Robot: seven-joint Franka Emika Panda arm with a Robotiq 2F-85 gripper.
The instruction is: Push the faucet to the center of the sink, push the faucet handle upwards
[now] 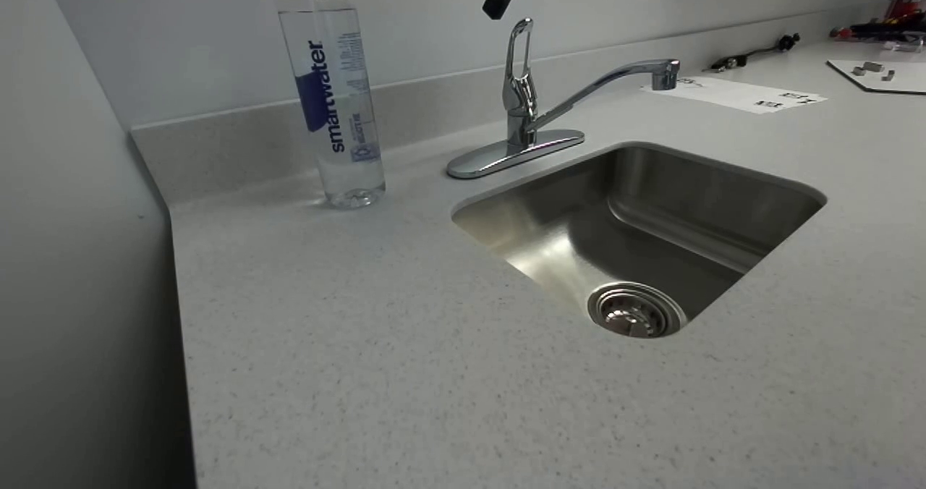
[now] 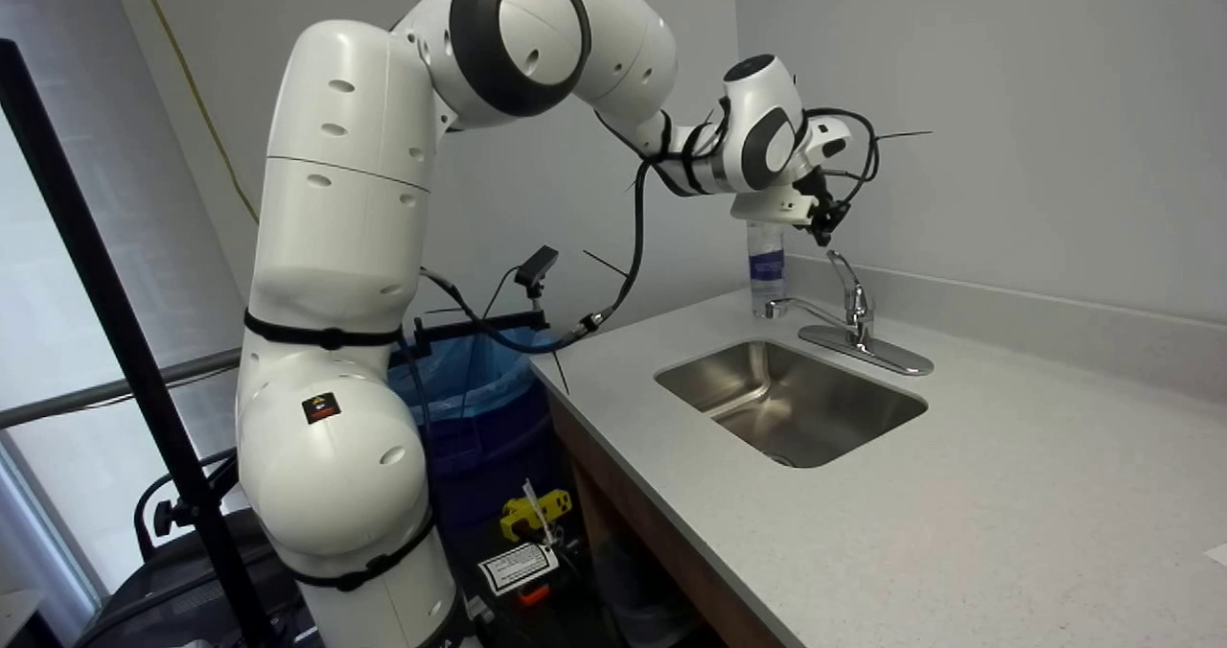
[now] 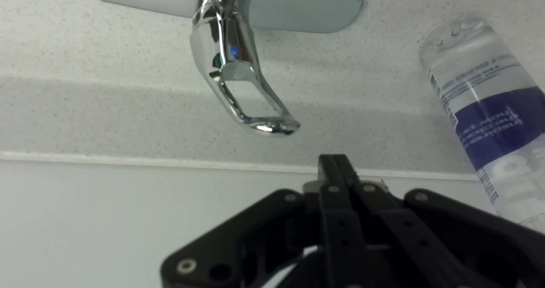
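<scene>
Wrist view: gripper (image 3: 336,164) low, near 6 o'clock, tips aimed at 12; faucet handle (image 3: 238,68) toward their 10 o'clock, near, gap showing.
Claw state: narrow, fingertips (image 3: 327,168) meeting side by side.
Handle pose: chrome loop lever, raised toward 12 o'clock in both exterior views; blue mark on its face in wrist view.
Faucet (image 1: 522,124): chrome, upright on oval base plate (image 1: 477,163), just beside the sink (image 1: 651,247), toward the basin's 10–11 o'clock in an exterior view.
Spout (image 1: 608,82): runs from the body toward 2 o'clock in an exterior view, spout (image 2: 815,309) toward 9–10 in an exterior view; cannot tell if tip is centered over basin.
Sink: stainless, rounded corners, set in speckled grey countertop (image 1: 347,330); round drain (image 1: 635,313) at its 6 o'clock in an exterior view.
Arm (image 2: 331,169): white, lower part toward the sink's 8 o'clock in an exterior view, arching over; gripper hangs at handle's 12, apart.
Bottle (image 1: 329,105): clear, upright on countertop, faucet's 9 o'clock in an exterior view; fingertips' 2–3 o'clock in wrist view.
Paper (image 1: 731,93): printed sheet, flat, sink's 1 o'clock in an exterior view.
</scene>
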